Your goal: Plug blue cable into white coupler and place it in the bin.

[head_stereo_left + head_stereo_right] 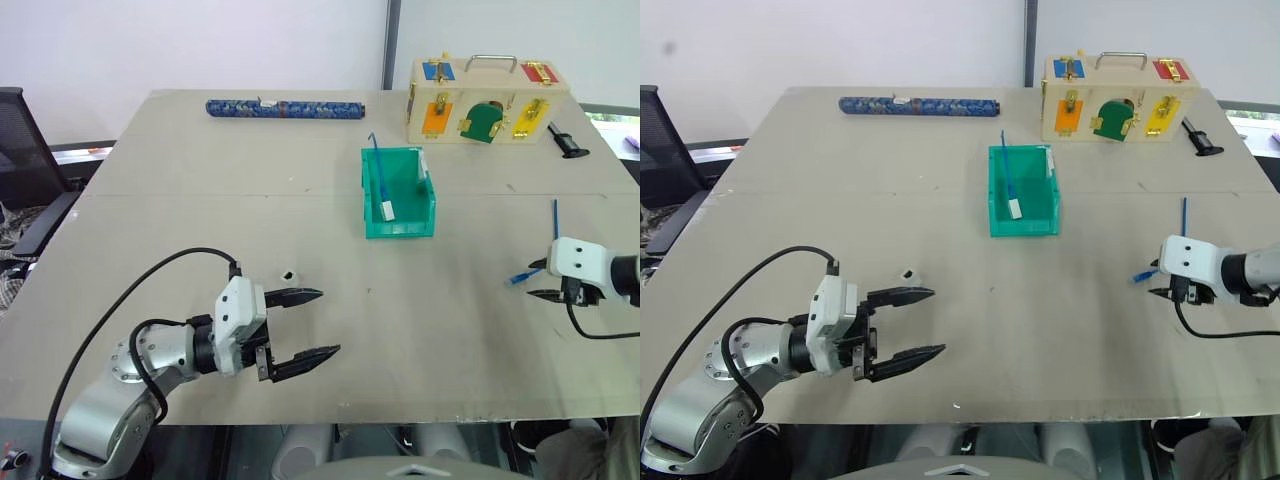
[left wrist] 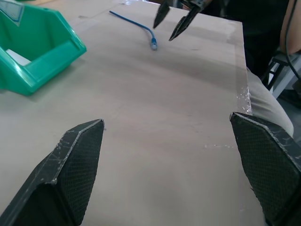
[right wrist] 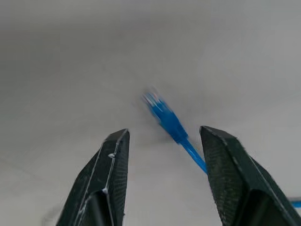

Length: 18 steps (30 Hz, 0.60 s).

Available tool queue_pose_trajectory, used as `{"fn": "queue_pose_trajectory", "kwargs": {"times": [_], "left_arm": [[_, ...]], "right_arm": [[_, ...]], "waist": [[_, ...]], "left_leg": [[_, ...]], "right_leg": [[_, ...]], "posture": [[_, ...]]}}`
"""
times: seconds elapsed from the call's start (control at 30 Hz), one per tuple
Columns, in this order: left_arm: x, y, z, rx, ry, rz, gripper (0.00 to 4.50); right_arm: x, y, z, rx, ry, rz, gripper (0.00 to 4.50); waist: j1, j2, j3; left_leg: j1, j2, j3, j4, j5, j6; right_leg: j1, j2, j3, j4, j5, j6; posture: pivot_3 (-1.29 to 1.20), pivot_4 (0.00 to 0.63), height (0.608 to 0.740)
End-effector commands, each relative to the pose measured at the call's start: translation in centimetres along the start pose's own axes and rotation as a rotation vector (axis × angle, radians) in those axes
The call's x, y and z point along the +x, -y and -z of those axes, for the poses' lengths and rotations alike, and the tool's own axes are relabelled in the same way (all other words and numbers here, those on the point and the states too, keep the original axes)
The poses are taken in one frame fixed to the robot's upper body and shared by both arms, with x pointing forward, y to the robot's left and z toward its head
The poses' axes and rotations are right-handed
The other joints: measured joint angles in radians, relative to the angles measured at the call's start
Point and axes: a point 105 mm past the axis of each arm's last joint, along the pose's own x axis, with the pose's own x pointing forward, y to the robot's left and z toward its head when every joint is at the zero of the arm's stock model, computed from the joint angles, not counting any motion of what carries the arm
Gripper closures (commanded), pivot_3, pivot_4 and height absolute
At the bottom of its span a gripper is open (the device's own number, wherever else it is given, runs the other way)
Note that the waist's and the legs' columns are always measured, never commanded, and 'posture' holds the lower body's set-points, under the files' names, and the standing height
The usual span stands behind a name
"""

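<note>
The thin, flexible bright-blue cable (image 1: pixel 524 276) is found lying at the table's right, its plug end between the parted, empty fingers of the right gripper (image 3: pixel 162 155), is judged light and limp, and is best gripped just behind the plug, while the left gripper (image 1: pixel 307 326) is held wide open near the tiny white plastic coupler (image 1: pixel 288 273).

Blurring at the plug tip of the blue cable (image 3: pixel 162 112) in the right wrist view. Running behind the right hand (image 1: pixel 540 280), hiding the cable's middle stretch. Showing too small to make out the socket of the white coupler (image 1: pixel 288 273). Getting cut off at the edge: the bin (image 2: pixel 44 52).
</note>
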Motion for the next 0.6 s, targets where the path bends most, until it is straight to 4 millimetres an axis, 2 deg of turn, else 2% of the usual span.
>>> {"fn": "queue_pose_trajectory", "kwargs": {"times": [0.03, 0.17, 0.2, 0.27, 0.33, 0.47, 0.6], "left_arm": [[0.3, 0.2, -0.5, 0.024, 0.023, 0.003, 0.09], [0.1, 0.2, -0.1, 0.021, 0.024, -0.008, 0.09], [0.0, 0.3, 0.1, 0.019, 0.024, -0.010, 0.09], [-0.1, 0.3, 0.4, 0.018, 0.023, -0.013, 0.09], [-0.2, 0.3, 0.5, 0.018, 0.023, -0.015, 0.09], [-0.2, 0.3, 0.7, 0.022, 0.021, -0.016, 0.09], [0.2, -0.1, 0.5, 0.044, 0.008, -0.032, 0.09]], "right_arm": [[0.5, 0.9, 0.3, -0.054, -0.020, -0.026, 2.37], [1.4, 1.3, 0.3, -0.053, -0.024, -0.079, 2.37], [1.7, 1.3, 0.1, -0.048, -0.012, -0.089, 2.89], [2.0, 1.3, 0.0, -0.053, -0.011, -0.114, 3.39], [2.3, 1.2, -0.1, -0.063, -0.014, -0.129, 4.42], [2.3, 1.2, -1.4, -0.066, 0.023, -0.152, 4.42], [2.4, -0.3, -5.0, -0.101, 0.081, -0.228, 4.42]], "waist": [[-0.001, 0.000, 0.000], [-0.005, 0.000, 0.000], [-0.007, 0.000, 0.000], [-0.011, 0.000, 0.000], [-0.017, 0.000, 0.000], [-0.020, 0.000, 0.000], [-0.022, 0.001, 0.000]], "left_leg": [[0.000, 0.000, 0.000, 0.000, 0.000, 0.000], [0.000, 0.000, 0.000, 0.000, 0.000, 0.000], [0.001, 0.000, 0.000, 0.000, 0.000, 0.000], [0.001, 0.000, 0.000, 0.000, 0.000, 0.000], [0.001, 0.000, 0.000, 0.000, 0.000, 0.000], [0.001, 0.000, 0.000, 0.000, 0.000, 0.000], [0.001, 0.000, -0.001, 0.000, 0.000, 0.000]], "right_leg": [[0.000, 0.000, 0.000, 0.000, 0.000, 0.000], [0.000, 0.000, 0.000, 0.000, 0.000, 0.000], [0.000, 0.000, 0.000, 0.001, 0.000, 0.000], [0.000, 0.000, 0.000, 0.001, 0.000, 0.000], [0.000, 0.000, 0.000, 0.001, 0.000, 0.000], [0.001, 0.000, 0.000, 0.001, 0.000, 0.000], [0.000, 0.001, 0.000, 0.002, 0.001, 0.000]], "posture": [[0.00, 0.150, 0.740], [0.00, 0.150, 0.740], [0.00, 0.150, 0.740], [0.00, 0.150, 0.740], [0.00, 0.150, 0.740], [0.00, 0.150, 0.740], [0.00, 0.150, 0.740]]}}
